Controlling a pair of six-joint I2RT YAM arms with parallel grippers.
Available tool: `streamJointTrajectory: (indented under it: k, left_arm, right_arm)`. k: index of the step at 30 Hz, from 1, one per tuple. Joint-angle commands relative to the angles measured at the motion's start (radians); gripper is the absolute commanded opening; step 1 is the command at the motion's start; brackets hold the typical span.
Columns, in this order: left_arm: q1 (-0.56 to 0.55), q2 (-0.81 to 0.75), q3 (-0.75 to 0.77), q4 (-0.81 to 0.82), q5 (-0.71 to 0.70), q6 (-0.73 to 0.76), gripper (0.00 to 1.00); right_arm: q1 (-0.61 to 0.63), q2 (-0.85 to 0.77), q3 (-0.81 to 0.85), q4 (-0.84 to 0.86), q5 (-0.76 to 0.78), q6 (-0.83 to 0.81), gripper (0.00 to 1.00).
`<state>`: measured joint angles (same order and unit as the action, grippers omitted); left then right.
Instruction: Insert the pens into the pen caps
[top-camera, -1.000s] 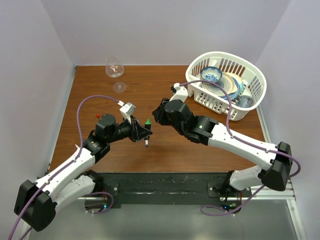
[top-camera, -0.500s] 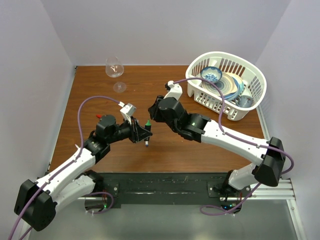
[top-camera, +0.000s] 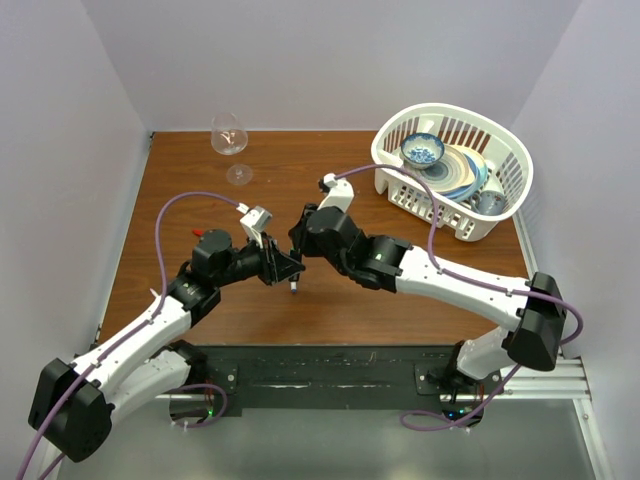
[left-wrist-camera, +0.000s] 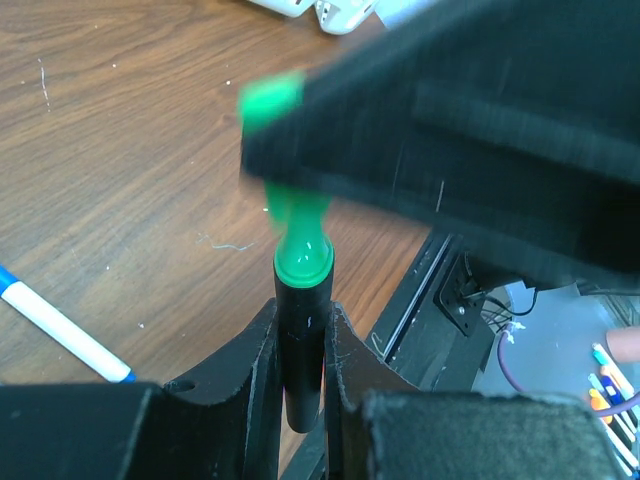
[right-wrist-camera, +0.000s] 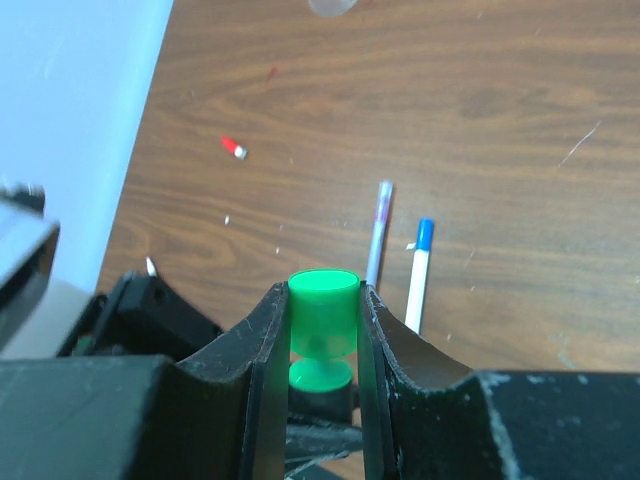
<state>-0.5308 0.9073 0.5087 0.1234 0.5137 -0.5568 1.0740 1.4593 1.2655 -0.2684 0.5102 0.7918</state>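
One black marker (left-wrist-camera: 303, 300) is gripped by the left tool (left-wrist-camera: 300, 345), and one green cap (right-wrist-camera: 323, 300) is pinched by the right tool (right-wrist-camera: 322, 330) at the marker's tip. One purple-grey pen (right-wrist-camera: 378, 232), one white pen (right-wrist-camera: 418, 275) and one red cap (right-wrist-camera: 233, 148) are seen lying on the table (right-wrist-camera: 500, 100).

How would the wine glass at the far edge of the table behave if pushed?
The wine glass looks thin and clear, so probably fragile. Its wide bowl stands on a slim stem over a small foot, so a high push would likely tip it.
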Motion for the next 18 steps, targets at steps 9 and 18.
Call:
streamJointTrajectory:
  k: [9,18]
  left_arm:
    - [-0.003,0.012,0.022,0.107,-0.043,-0.045,0.0]
    - [-0.003,0.054,0.085,0.166,-0.009,-0.066,0.0]
  right_arm:
    - [0.129,0.006,-0.06,-0.054,0.138,0.084,0.01]
    - [0.175,-0.055,-0.115,-0.095,0.174,0.175,0.23]
